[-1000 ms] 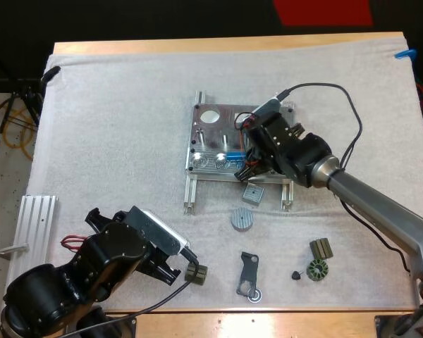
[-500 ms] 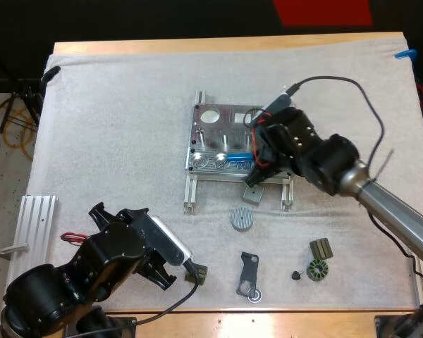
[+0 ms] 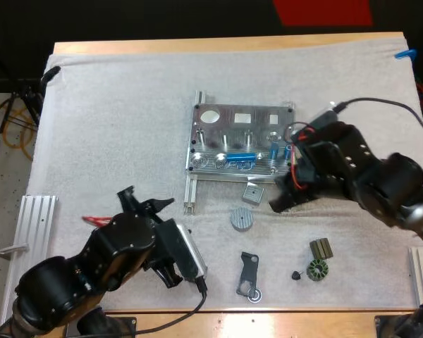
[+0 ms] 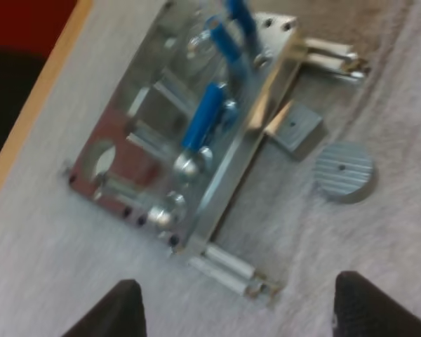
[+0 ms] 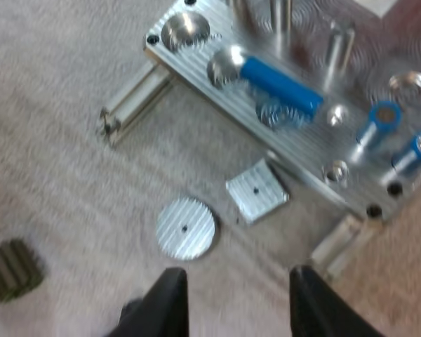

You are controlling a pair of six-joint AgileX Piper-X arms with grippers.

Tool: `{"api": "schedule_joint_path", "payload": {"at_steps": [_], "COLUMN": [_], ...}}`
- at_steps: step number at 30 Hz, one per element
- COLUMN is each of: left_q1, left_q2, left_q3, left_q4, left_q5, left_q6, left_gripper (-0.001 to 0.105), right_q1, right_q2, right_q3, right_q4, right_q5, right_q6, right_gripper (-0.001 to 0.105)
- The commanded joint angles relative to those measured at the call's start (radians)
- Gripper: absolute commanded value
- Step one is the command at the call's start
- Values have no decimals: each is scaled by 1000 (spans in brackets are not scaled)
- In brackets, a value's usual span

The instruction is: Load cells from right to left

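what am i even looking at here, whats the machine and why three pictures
Two robot arms work at a table with a white mat. One picture looks down from behind the arms; the other two come from cameras riding on each wrist. The left end effector and right end effector, the black prongs in those views, are both open, holding nothing. On the mat sits a metal fixture with blue cylinders on it. Beside it lie a square plate, a round disc and small dark parts.

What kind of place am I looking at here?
Probably a robotics lab test bench: a left arm and right arm reach over a white mat, where a metal fixture holding blue cylinders sits beside loose machined parts.
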Motion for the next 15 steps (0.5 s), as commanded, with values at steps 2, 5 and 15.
{"api": "schedule_joint_path", "payload": {"at_steps": [2, 5, 15], "left_q1": [2, 35, 235], "left_q2": [12, 30, 126], "left_q3": [-3, -3, -3], "left_q4": [-45, -68, -198], "left_q5": [59, 84, 379], "left_q6": [75, 134, 214], "left_gripper": [57, 57, 57], "right_q1": [-3, -3, -3], "right_q2": [-62, -118, -307], "right_q3": [-6, -6, -6], "right_q4": [65, 89, 93], "right_q5": [-22, -22, -25], "right_q6": [12, 49, 129], "right_gripper": [35, 41, 54]}}
